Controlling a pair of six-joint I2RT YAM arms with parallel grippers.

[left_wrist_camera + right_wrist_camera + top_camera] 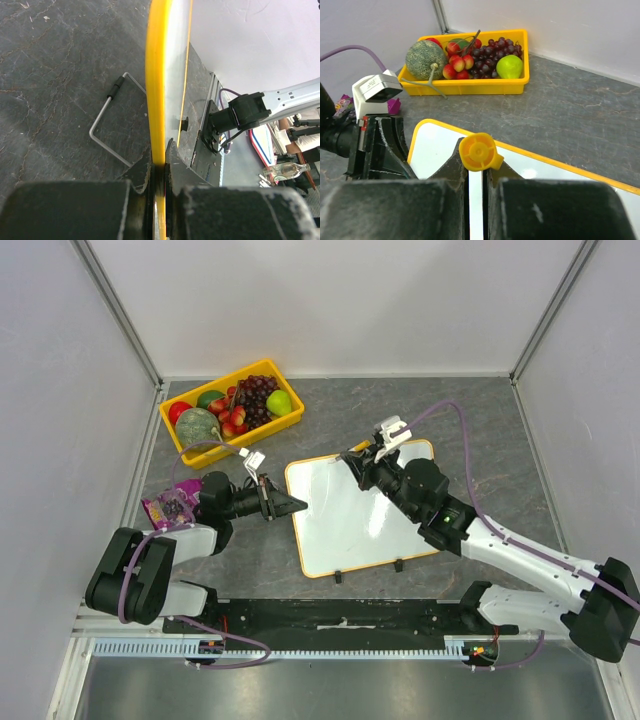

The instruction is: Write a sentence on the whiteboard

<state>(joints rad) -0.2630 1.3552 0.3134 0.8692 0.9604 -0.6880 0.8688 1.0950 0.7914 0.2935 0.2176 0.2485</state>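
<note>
A yellow plastic crate [275,430] in the upper left of the overhead frame holds a netted green melon [198,425], a bunch of dark grapes [258,392], a glossy green apple [279,402] and a cluster of small red fruit [232,420]. At frame centre, the whiteboard [350,520] stands propped up at a tilt on a grey, stone-patterned tabletop [480,440]. It is a smooth white rectangle with rounded corners, a thin orange-yellow rim and 2 small black feet [338,577] along its lower edge.

The left gripper [159,165] reaches in from the left, its jaws pinching the board's yellow rim, which the left wrist view shows edge-on between the 2 dark fingers. A bent metal wire loop [107,125] rests on the tabletop just beside that edge.

The right gripper [476,172] sits over the board's upper part, jaws pressed onto a marker [477,152] whose round yellow end faces the right wrist camera.

A crinkled purple packet [170,506] lies at left of the overhead frame, beside the left arm.
</note>
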